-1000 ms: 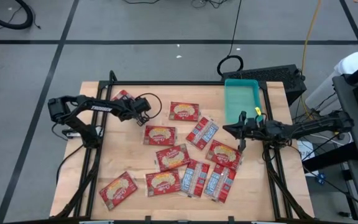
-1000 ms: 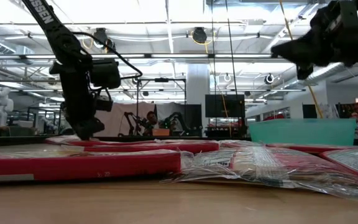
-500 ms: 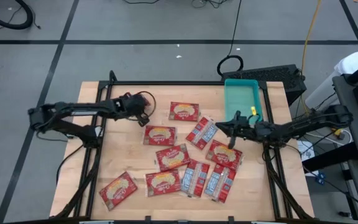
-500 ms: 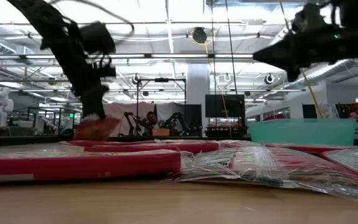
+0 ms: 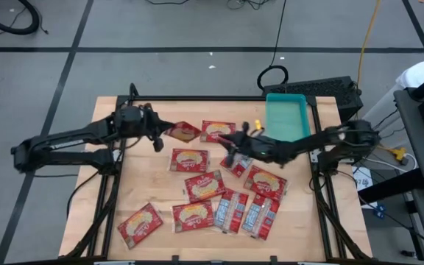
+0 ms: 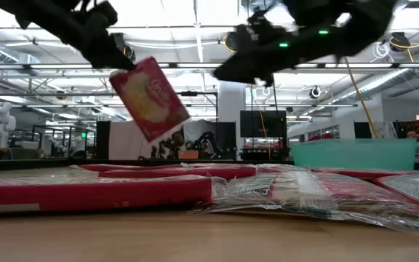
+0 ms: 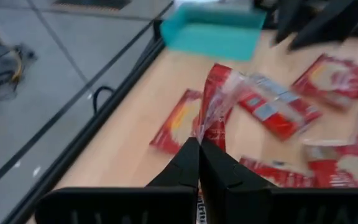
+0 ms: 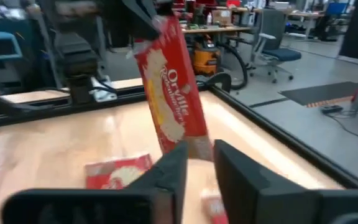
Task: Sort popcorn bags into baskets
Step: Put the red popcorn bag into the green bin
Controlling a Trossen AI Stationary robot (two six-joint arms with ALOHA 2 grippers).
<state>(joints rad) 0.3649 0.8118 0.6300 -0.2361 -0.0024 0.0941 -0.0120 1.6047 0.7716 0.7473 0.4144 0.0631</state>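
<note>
Popcorn bags, ten by my count, share a wooden table (image 5: pixel 146 177) with two dark robot arms and one teal-green tray (image 5: pixel 269 118). Nine packets lie flat on the wood and one hangs in the air. Of those lying down, six show a red face with a cream-yellow popcorn picture, among them one (image 5: pixel 218 131) near the table's far edge and one (image 5: pixel 140 224) alone at the near left corner. Three show a silvery-blue panel: one (image 5: pixel 239 158) at mid-table and a pair (image 5: pixel 230 210) side by side at the near edge.

The left gripper (image 5: pixel 159 134) reaches in over the far left part of the table, its fingers pinched tight on the top edge of the lifted bag (image 5: pixel 184 132). The red packet shows its cream-yellow picture, hangs tilted and sits clear above the packets on the table.

The right gripper (image 5: pixel 227 149) stretches across from the right and points at that hanging bag. Its fingers (image 8: pixel 169 165) stand partly apart off to the right of the packet, level with its upper part, and grip nothing.

The shallow rectangular tray sits at the far right corner of the table — well apart from the lifted bag.
</note>
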